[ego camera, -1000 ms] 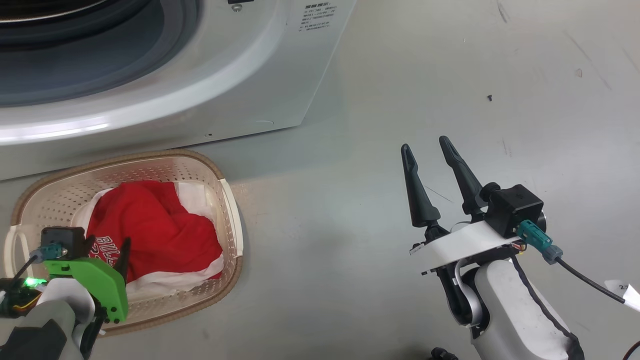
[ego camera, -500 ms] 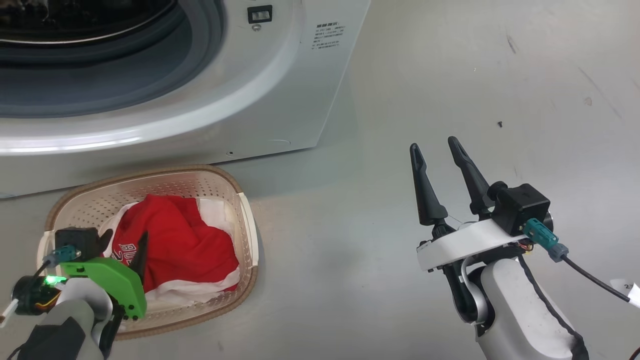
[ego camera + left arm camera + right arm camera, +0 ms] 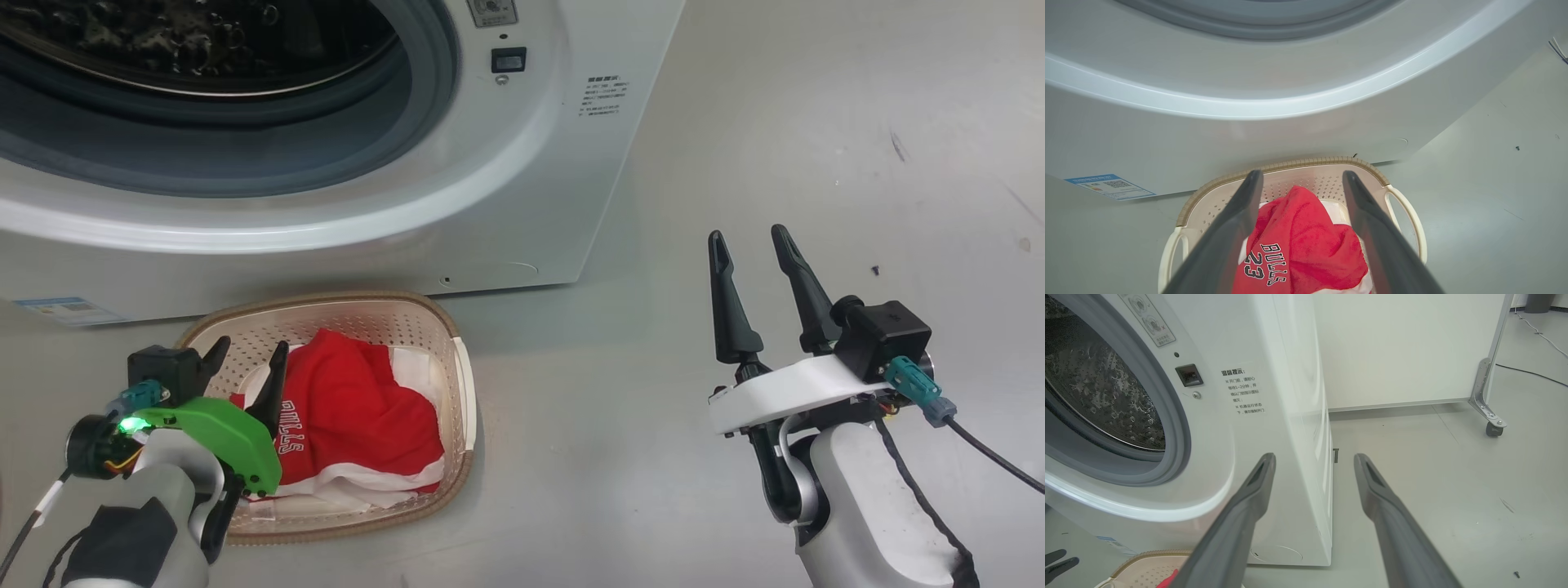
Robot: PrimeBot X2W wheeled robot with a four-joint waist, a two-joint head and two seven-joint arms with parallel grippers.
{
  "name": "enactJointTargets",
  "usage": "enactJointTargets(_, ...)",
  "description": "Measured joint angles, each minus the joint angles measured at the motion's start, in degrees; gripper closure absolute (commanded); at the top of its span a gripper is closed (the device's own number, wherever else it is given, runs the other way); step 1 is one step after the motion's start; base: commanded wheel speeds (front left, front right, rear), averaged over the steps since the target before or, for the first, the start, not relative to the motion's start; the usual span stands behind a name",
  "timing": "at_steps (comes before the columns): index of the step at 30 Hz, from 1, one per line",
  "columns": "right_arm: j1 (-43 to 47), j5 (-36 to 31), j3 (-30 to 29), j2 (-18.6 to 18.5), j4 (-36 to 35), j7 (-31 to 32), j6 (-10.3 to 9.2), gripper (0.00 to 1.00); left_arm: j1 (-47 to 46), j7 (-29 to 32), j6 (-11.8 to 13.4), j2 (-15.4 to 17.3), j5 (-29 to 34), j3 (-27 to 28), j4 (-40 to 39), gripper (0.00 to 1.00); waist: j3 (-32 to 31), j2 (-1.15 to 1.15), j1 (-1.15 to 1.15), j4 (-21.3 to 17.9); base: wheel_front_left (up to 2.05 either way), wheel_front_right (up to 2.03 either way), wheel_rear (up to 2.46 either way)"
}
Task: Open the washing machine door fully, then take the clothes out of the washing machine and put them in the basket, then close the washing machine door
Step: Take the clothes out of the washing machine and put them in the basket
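Camera tilted up; basket [image 3: 343, 300] long axis parallel washing machine [image 3: 522, 196] front.

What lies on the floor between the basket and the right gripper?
Nothing. In the head view, the grey floor between the basket and the open right gripper is bare.

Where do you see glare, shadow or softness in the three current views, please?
Head view: a bright glare band crosses the washing machine below its opening, and soft shadow lies on the floor beside the basket. Left wrist view: the red jersey lettering is sharp; the left gripper looks slightly soft. Right wrist view: sheen streaks the machine's side panel.
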Motion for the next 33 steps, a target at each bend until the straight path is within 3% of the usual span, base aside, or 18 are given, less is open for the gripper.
enactJointTargets(11, 2.33, -0.11, -2.57, 0.00, -0.32, 0.00, 1.51, 0.00, 0.17, -0.48, -0.02, -0.44, 0.14, 0.43, -5.63, 0.00, -5.54, 0.00, 0.00, 4.91, 0.00, 0.00, 0.00)
enactJointTargets(33, 7.28, -0.30, -4.59, 0.02, -2.48, 0.00, 3.39, 0.00, 9.12, -0.59, 0.88, -0.10, 2.07, 10.49, -22.83, 0.00, -13.27, 0.00, 0.00, 10.45, 0.00, 0.00, 0.00)
